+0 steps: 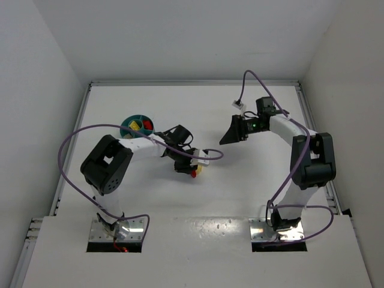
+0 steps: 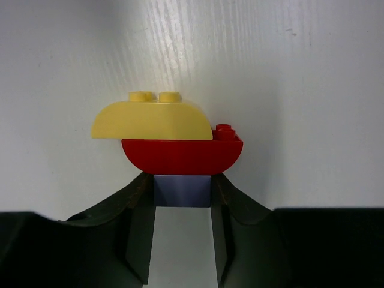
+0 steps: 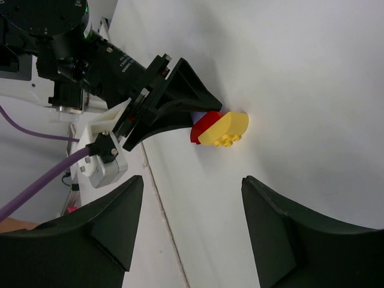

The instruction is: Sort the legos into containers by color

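My left pincer pinches a lilac brick.
Red brick and yellow brick stacked on it; right pincer spread.

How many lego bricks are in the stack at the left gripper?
3. The lilac brick sits clamped in the left gripper, the red brick is joined to it, and the yellow brick is on the red one. Others may be hidden behind.

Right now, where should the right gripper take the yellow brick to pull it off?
Probably the two flat sides of the yellow brick, approached from its studded top, which points away from the left gripper toward the open right gripper; its curved ends would slip.
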You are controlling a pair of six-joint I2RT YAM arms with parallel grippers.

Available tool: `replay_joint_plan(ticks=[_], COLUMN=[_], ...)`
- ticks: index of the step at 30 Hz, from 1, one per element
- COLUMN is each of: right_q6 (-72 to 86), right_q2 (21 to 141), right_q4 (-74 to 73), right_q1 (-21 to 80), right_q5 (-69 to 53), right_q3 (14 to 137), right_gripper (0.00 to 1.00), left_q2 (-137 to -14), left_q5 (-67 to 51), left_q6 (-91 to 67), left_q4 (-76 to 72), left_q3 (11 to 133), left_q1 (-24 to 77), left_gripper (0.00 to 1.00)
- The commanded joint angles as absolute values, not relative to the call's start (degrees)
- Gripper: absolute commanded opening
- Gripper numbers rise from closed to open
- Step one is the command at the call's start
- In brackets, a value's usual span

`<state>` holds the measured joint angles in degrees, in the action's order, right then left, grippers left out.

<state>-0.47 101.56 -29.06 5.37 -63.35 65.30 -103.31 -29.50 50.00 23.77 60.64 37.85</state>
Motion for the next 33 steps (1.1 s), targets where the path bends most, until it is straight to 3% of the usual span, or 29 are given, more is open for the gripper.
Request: replay_joint_plan(ticks=[1, 3, 4, 10, 16, 33], right_q6=[-1.76, -1.76, -1.76, -10.52, -24.24, -26.02], right_q2=[102.30, 103.88, 104.41, 112.91, 121.54, 124.63], right_q4=[-29.00, -29.53, -30.14, -42.17, -62.01, -63.02], right_q1=[5.19, 5.19, 5.19, 7.20, 9.05, 11.34], right_q5=[-66.09, -67.84, -69.77, -79.88, -80.51, -79.02], right_q3=[68.03, 68.72, 69.25, 78.02, 88.76, 90.00], right_gripper=[0.67, 0.67, 0.67, 0.72, 0.76, 0.77], left_q2=[-103.36, -102.66, -102.05, -98.96, -96.16, -90.88], left_q5=[-29.88, -30.49, -30.50, -29.10, -25.84, -24.08], left_q6=[49.57, 46.69, 45.80, 37.63, 32.44, 29.79], left_q4=[23.29, 22.33, 21.72, 15.56, 10.64, 6.68], left_q3=[63.71, 63.72, 64.33, 65.56, 66.36, 65.83], left_q1=[38.50, 38.50, 38.50, 38.50, 39.55, 40.61], left_gripper=[0.38, 0.23, 0.21, 0.17, 0.15, 0.12])
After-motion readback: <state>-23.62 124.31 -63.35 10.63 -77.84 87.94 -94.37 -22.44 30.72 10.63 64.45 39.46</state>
